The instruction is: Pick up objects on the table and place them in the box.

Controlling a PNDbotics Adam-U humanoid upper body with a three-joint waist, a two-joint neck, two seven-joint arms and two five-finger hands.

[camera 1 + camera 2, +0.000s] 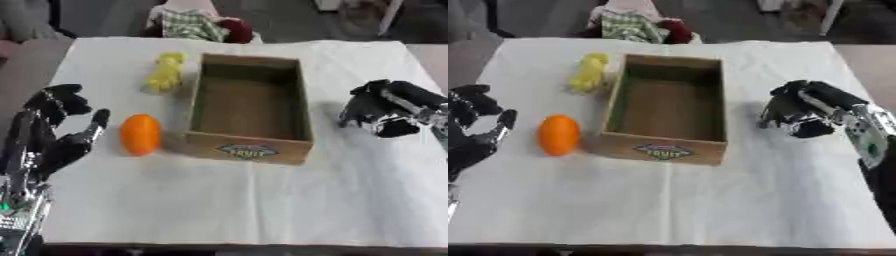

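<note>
An open cardboard box stands mid-table with nothing visible inside. An orange fruit lies just left of its front corner. Farther back, a yellow object rests beside the box's left wall. My left hand is open at the left edge, fingers spread, a short gap left of the orange and holding nothing. My right hand hovers to the right of the box with fingers curled downward; nothing shows in it.
A white cloth covers the table, and its front edge shows near the bottom. Beyond the far edge lie a checked cloth and a dark red item.
</note>
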